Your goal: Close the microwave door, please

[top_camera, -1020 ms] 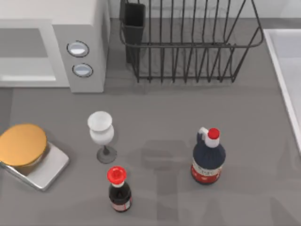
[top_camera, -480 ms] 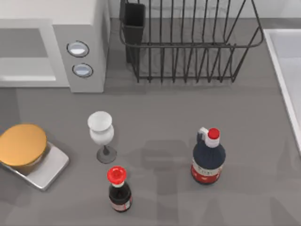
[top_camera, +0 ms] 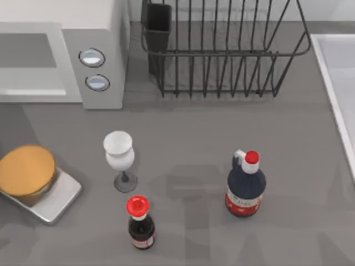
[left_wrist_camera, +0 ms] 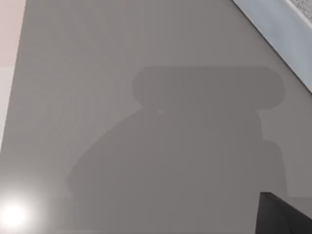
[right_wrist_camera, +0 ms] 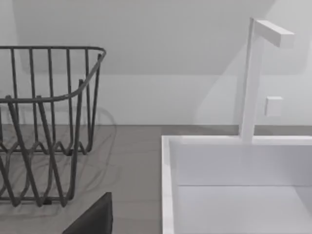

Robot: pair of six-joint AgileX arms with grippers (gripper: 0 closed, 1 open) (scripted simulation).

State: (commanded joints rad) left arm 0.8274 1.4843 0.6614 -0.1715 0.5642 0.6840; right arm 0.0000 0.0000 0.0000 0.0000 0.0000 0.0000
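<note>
1. The microwave [top_camera: 61, 52] sits at the worktop's [top_camera: 194, 138] back left. I can't spot its door for sure.
2. Since a second ago, only the shadow near the orange disc [top_camera: 26, 170] grew.
3. So my arm is likely coming closer.
4. I cannot tell whether my fingers are open.

The microwave [top_camera: 94, 33] is white and light grey, its grey panel carrying two silver-rimmed bluish knobs [top_camera: 92, 57]. Right of it, the wire rack [top_camera: 222, 50] is black. The table [top_camera: 188, 133] is plain grey. The wine glass [top_camera: 118, 158] is white; both bottles [top_camera: 246, 185] are dark with red caps; the tray [top_camera: 52, 199] is silver, its disc [top_camera: 26, 170] orange.
</note>
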